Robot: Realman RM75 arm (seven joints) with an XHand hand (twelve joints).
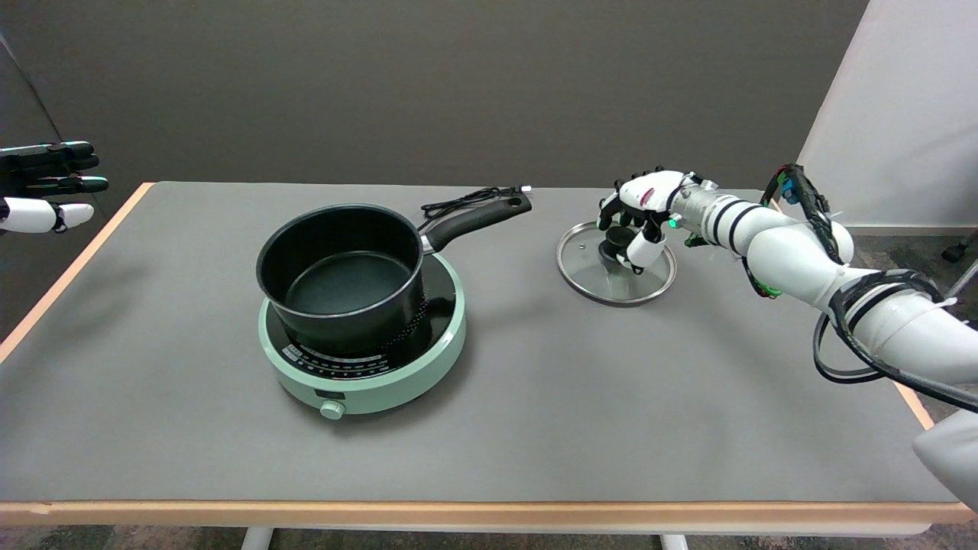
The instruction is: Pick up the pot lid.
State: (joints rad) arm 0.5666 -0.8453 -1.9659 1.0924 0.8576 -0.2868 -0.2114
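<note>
Grey table point(535, 397): pot point(340, 276), cooker point(382, 374), cable point(466, 200).

Black saucepan point(341, 279) on green hotplate point(367, 359)

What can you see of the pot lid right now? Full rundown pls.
The pot lid is round, clear like glass, with a metal-looking rim and a black knob at its centre. It lies on the grey table, knob up, to the right of the pot and apart from it. The right hand sits over the knob with fingers curled down around it; whether they actually grip it cannot be told. The lid looks flat on the table, not yet lifted.
</note>
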